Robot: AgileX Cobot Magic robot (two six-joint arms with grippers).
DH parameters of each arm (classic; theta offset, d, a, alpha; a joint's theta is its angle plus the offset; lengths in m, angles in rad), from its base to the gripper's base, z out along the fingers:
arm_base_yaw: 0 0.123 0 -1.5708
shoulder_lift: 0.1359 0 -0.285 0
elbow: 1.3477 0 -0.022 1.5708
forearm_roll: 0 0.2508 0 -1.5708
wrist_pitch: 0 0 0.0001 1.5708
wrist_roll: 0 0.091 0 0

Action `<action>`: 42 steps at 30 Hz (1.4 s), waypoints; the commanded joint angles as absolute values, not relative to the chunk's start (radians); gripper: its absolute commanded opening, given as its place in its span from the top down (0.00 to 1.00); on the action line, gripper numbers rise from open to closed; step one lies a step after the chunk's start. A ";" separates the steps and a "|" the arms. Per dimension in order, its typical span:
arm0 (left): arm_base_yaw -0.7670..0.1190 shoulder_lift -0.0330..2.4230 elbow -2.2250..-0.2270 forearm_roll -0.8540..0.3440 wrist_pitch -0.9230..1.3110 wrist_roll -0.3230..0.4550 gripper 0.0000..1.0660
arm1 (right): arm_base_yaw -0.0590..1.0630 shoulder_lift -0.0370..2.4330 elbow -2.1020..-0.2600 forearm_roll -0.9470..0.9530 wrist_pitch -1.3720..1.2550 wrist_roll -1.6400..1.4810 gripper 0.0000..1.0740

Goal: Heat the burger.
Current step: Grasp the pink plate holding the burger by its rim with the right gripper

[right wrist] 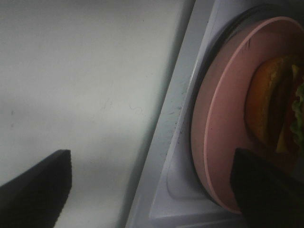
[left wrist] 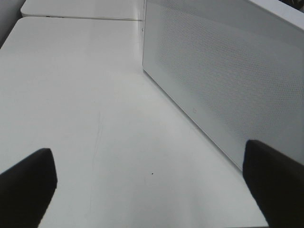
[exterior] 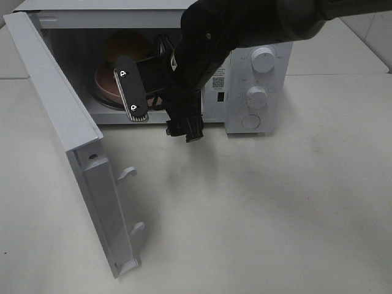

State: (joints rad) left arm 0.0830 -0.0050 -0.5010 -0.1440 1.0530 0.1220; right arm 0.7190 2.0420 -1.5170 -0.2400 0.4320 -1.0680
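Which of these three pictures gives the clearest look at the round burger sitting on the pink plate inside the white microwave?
The right wrist view: the round golden-bun burger shows bun, lettuce and cheese up close on the pink round plate. The high view shows only part of its bun behind the arm. The left wrist view shows none of it.

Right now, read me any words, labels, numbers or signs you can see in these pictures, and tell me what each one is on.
No text is legible.
QR-style sticker on the microwave front panel: too small to read.
Faint markings around the upper knob and the lower knob: too blurred to read.
Small dark mark on the pink plate rim: not readable.
Left wrist view: no text.
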 commanded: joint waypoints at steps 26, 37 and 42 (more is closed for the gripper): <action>0.084 -0.030 -0.498 -0.149 1.039 0.117 0.06 | 0.699 2.326 -1.929 -0.173 0.589 -1.059 0.23; 0.084 -0.030 -0.498 -0.149 1.039 0.117 0.06 | 0.665 2.401 -2.008 -0.158 0.592 -1.040 0.24; 0.084 -0.030 -0.498 -0.149 1.039 0.117 0.06 | 0.649 2.408 -2.008 -0.145 0.583 -1.014 0.38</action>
State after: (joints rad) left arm 0.0830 -0.0050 -0.5010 -0.1440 1.0530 0.1220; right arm 0.6570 2.4060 -1.9980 -0.1510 0.5870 -1.0430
